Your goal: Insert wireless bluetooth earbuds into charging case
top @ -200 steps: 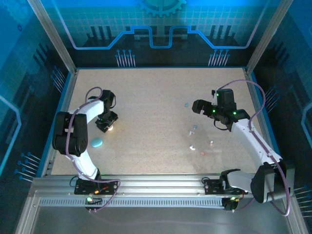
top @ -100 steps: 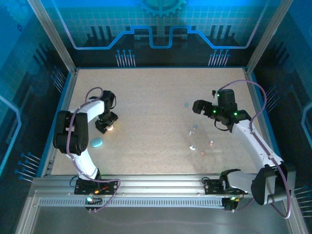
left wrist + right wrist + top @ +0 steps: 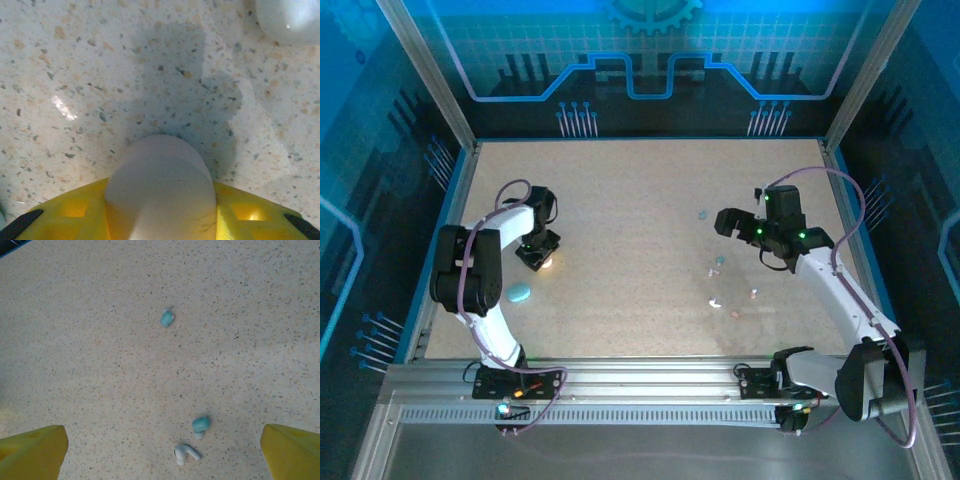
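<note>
My left gripper [image 3: 539, 255] is low at the table's left, shut on a pale pinkish rounded case [image 3: 160, 182]. The case sits on the table with a yellow finger [image 3: 75, 212] pressed against each side. My right gripper [image 3: 725, 222] hovers open above the right half, and its yellow fingertips [image 3: 30, 452] stand far apart. Below it lie a pale blue earbud [image 3: 201, 424], a white stemmed earbud [image 3: 186, 453] and, farther off, another blue earbud [image 3: 166, 318]. Nearer the front edge are a white earbud [image 3: 716, 303] and two pinkish earbuds [image 3: 754, 294].
A blue case [image 3: 519, 292] lies just in front of the left gripper, and another case's pale rounded edge [image 3: 290, 20] shows close by in the left wrist view. Metal frame posts and blue walls [image 3: 440, 180] enclose the speckled tabletop [image 3: 630, 200].
Almost nothing differs. The left arm has settled very slightly with the case still between its fingers. The right arm and the earbuds stay where they were.
</note>
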`<move>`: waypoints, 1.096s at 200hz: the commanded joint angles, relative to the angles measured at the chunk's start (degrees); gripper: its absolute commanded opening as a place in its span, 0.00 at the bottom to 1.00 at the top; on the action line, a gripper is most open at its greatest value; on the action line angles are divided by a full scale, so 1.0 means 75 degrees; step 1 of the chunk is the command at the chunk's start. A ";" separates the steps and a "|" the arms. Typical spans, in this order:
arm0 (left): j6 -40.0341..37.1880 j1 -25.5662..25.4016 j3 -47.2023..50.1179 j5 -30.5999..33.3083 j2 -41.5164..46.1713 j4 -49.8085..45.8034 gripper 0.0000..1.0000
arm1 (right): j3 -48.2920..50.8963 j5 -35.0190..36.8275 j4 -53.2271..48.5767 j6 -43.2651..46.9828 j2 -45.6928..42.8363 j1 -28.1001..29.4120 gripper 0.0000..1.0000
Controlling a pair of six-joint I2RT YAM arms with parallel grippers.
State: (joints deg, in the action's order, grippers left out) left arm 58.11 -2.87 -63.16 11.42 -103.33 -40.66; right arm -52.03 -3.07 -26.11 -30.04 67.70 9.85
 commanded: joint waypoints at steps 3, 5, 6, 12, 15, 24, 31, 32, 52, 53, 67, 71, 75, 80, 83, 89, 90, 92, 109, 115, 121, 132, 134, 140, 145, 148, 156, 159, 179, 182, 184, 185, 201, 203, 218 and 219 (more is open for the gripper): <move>0.0052 -0.0587 0.0090 -0.0524 0.0443 0.0009 0.31 | 0.0168 -0.0053 -0.0018 -0.0037 -0.0160 0.0115 1.00; 0.0074 -0.0659 0.0092 -0.0532 0.0459 0.0023 0.31 | 0.0174 -0.0064 -0.0013 -0.0037 -0.0157 0.0116 1.00; 0.0077 -0.0700 0.0090 -0.0541 0.0468 0.0021 0.31 | 0.0175 -0.0067 -0.0012 -0.0043 -0.0156 0.0117 1.00; 0.0129 -0.0939 0.0056 -0.0582 0.0502 0.0025 0.32 | 0.0170 -0.0080 0.0009 -0.0049 -0.0156 0.0112 1.00; 0.0161 -0.1076 0.0035 -0.0591 0.0510 0.0007 0.32 | 0.0175 -0.0085 0.0018 -0.0049 -0.0170 0.0109 1.00; 0.0333 -0.1501 -0.0080 -0.0573 0.0506 -0.0088 0.32 | 0.0176 -0.0116 0.0016 -0.0049 -0.0170 0.0111 1.00; 0.0514 -0.1826 -0.0169 -0.0638 0.0482 -0.0154 0.32 | 0.0375 -0.0125 0.0007 -0.0055 -0.0188 0.0108 1.00; 0.0532 -0.1882 -0.0175 -0.0647 0.0479 -0.0155 0.32 | 0.0381 -0.0127 0.0009 -0.0052 -0.0189 0.0107 1.00; 0.1196 -0.2923 -0.0306 -0.0772 0.0362 -0.0096 0.33 | 0.0467 -0.0072 -0.0005 -0.0061 -0.0246 0.0098 1.00; 0.1230 -0.2975 -0.0308 -0.0772 0.0355 -0.0085 0.33 | 0.0474 -0.0071 -0.0002 -0.0061 -0.0248 0.0102 1.00; 0.1691 -0.3602 -0.0456 -0.0806 0.0215 -0.0073 0.34 | 0.0510 -0.0019 -0.0033 -0.0049 -0.0308 0.0095 1.00; 0.1790 -0.3744 -0.0498 -0.0833 0.0178 -0.0063 0.35 | 0.0511 -0.0004 -0.0049 -0.0049 -0.0330 0.0102 1.00; 0.1923 -0.3886 -0.0538 -0.0860 0.0136 -0.0051 0.35 | 0.0531 0.0015 -0.0066 -0.0043 -0.0345 0.0095 1.00; 0.2048 -0.4047 -0.0598 -0.0888 0.0068 -0.0040 0.35 | 0.0536 0.0068 -0.0097 -0.0038 -0.0374 0.0089 1.00; 0.2122 -0.4126 -0.0628 -0.0898 0.0043 -0.0019 0.35 | 0.0540 0.0096 -0.0119 -0.0037 -0.0387 0.0083 1.00; 0.2227 -0.4320 -0.0729 -0.0876 -0.0027 -0.0006 0.36 | 0.0562 0.0164 -0.0139 -0.0037 -0.0428 0.0082 1.00; 0.2232 -0.4359 -0.0748 -0.0877 -0.0039 -0.0005 0.36 | 0.0562 0.0175 -0.0140 -0.0037 -0.0433 0.0082 1.00; 0.2256 -0.4418 -0.0791 -0.0869 -0.0063 -0.0019 0.36 | 0.0580 0.0193 -0.0140 -0.0029 -0.0451 0.0076 1.00; 0.2445 -0.4753 -0.1129 -0.0820 -0.0244 -0.0268 0.37 | 0.0643 0.0312 -0.0151 -0.0003 -0.0575 0.0040 1.00; 0.2514 -0.4844 -0.1182 -0.0813 -0.0281 -0.0270 0.38 | 0.0654 0.0339 -0.0178 -0.0008 -0.0628 0.0026 1.00; 0.2624 -0.4931 -0.1197 -0.0786 -0.0300 -0.0267 0.39 | 0.0688 0.0372 -0.0170 -0.0002 -0.0678 0.0022 1.00; 0.2774 -0.5069 -0.1188 -0.0807 -0.0333 -0.0185 0.39 | 0.0769 0.0409 -0.0136 -0.0011 -0.0767 -0.0011 1.00; 0.2793 -0.5084 -0.1194 -0.0802 -0.0344 -0.0172 0.39 | 0.0781 0.0409 -0.0116 -0.0013 -0.0780 -0.0012 1.00; 0.2872 -0.5142 -0.1197 -0.0825 -0.0372 -0.0161 0.39 | 0.0827 0.0412 -0.0094 -0.0014 -0.0830 -0.0018 1.00; 0.2930 -0.5189 -0.1202 -0.0833 -0.0399 -0.0158 0.39 | 0.0864 0.0410 -0.0065 -0.0025 -0.0864 -0.0025 1.00; 0.2969 -0.5216 -0.1201 -0.0826 -0.0417 -0.0149 0.39 | 0.0877 0.0412 -0.0050 -0.0031 -0.0880 -0.0027 1.00; 0.3079 -0.5290 -0.1191 -0.0815 -0.0465 -0.0143 0.39 | 0.0916 0.0430 -0.0024 -0.0055 -0.0922 -0.0034 1.00; 0.3111 -0.5302 -0.1198 -0.0825 -0.0488 -0.0130 0.39 | 0.0930 0.0433 -0.0023 -0.0060 -0.0937 -0.0041 1.00; 0.3238 -0.5394 -0.1215 -0.0933 -0.0629 -0.0069 0.41 | 0.0951 0.0443 -0.0002 -0.0075 -0.0964 -0.0047 1.00; 0.3242 -0.5396 -0.1212 -0.0941 -0.0645 -0.0069 0.41 | 0.0961 0.0441 -0.0009 -0.0082 -0.0964 -0.0049 1.00; 0.3262 -0.5400 -0.1221 -0.0947 -0.0651 -0.0064 0.42 | 0.0967 0.0441 -0.0013 -0.0089 -0.0964 -0.0056 1.00; 0.3271 -0.5403 -0.1222 -0.0942 -0.0655 -0.0063 0.42 | 0.0970 0.0437 -0.0012 -0.0087 -0.0964 -0.0046 1.00; 0.3315 -0.5427 -0.1208 -0.0945 -0.0683 -0.0024 0.45 | 0.0968 0.0404 0.0011 -0.0087 -0.0959 -0.0059 1.00; 0.3315 -0.5426 -0.1205 -0.0942 -0.0684 -0.0024 0.45 | 0.0971 0.0402 0.0012 -0.0088 -0.0954 -0.0059 1.00; 0.3353 -0.5418 -0.1167 -0.0915 -0.0695 -0.0010 0.47 | 0.0996 0.0352 0.0050 -0.0084 -0.0953 -0.0054 1.00; 0.3351 -0.5418 -0.1166 -0.0914 -0.0695 -0.0007 0.47 | 0.0996 0.0351 0.0055 -0.0084 -0.0953 -0.0056 1.00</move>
State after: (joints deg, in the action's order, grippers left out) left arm 81.19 -43.16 -70.87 5.45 -108.05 -40.16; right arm -45.43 -0.47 -25.89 -30.04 61.34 9.69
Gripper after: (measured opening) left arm 0.460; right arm 0.999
